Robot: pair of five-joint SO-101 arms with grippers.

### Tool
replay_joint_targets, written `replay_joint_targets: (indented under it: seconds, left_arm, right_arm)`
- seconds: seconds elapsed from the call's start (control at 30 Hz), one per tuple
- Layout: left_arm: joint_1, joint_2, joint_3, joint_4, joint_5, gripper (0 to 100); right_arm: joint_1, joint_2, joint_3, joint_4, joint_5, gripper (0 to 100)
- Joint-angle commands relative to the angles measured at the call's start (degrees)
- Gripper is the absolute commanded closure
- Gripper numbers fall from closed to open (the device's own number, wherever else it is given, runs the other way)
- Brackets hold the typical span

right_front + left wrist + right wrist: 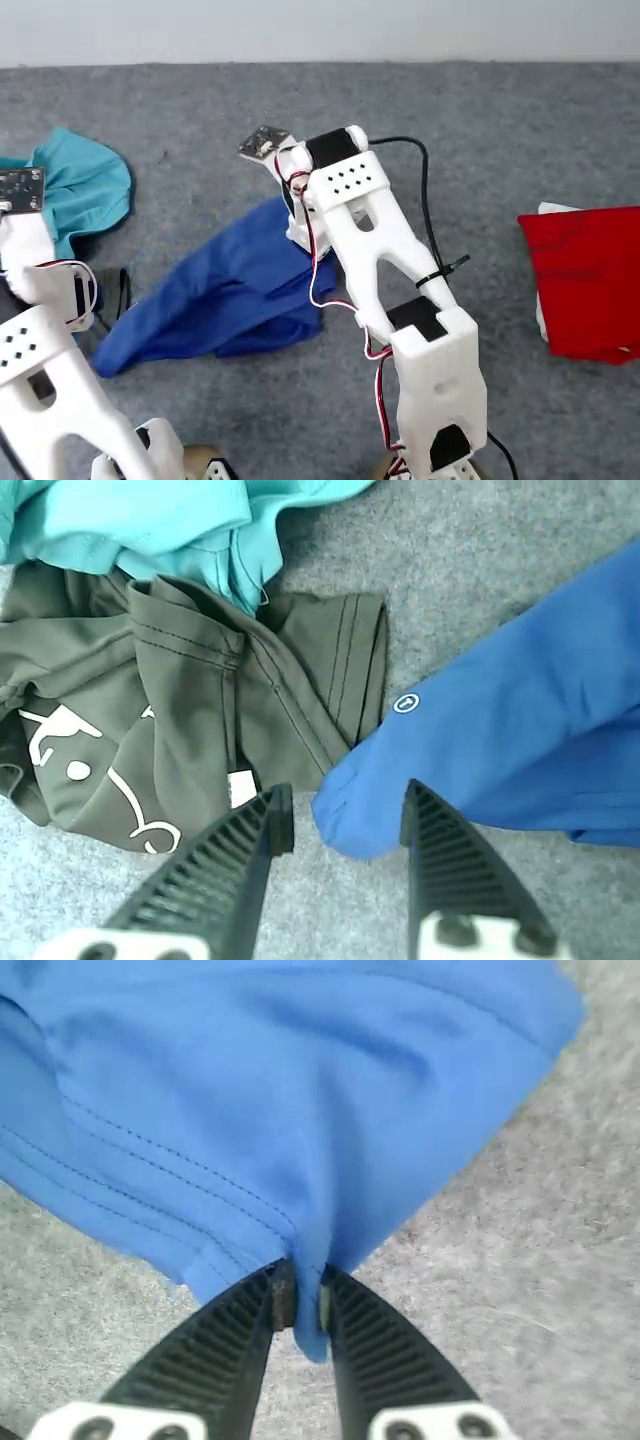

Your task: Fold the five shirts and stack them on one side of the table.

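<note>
A blue shirt (235, 290) lies stretched across the middle of the grey table. My right gripper (298, 1300) is shut on a pinched fold of the blue shirt (300, 1120) at its far end, under the right arm (350, 190). My left gripper (340, 825) is open, its fingers standing on either side of the near tip of the blue shirt (500, 750). A dark olive shirt (170, 720) with white print lies crumpled beside that tip, and a teal shirt (150, 520) rests against it. In the high view the teal shirt (85, 185) lies at the left.
A folded red shirt (585, 280) lies at the right edge of the table over something white (545, 310). Bare grey cloth (500, 140) stretches across the back. The left arm (45, 350) stands at the near left corner.
</note>
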Motion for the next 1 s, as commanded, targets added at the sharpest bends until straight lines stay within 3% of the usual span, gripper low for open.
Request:
replay_joint_targets:
  seconds: [0.0, 0.3, 0.63, 0.77, 0.97]
  left_arm:
    - [0.0, -1.2, -0.2, -0.8, 0.0, 82]
    - [0.0, -1.2, -0.2, -1.1, 0.0, 82]
    - [0.1, -1.0, -0.1, -0.7, -0.4, 82]
    - [0.8, -0.7, 1.5, -0.7, -6.3, 82]
    - [12.2, -0.7, 8.7, 2.0, -15.2, 82]
  right_arm:
    - [-0.6, 0.1, 0.1, 2.1, 0.6, 95.7]
    - [1.0, -0.9, -3.0, 2.4, 0.9, 99.0]
    - [6.6, -16.4, -5.1, 2.4, 2.9, 99.0]
    - [13.1, -22.1, -5.2, 2.3, 2.7, 99.0]
    - [18.9, -24.0, -5.2, 2.2, 2.9, 99.0]
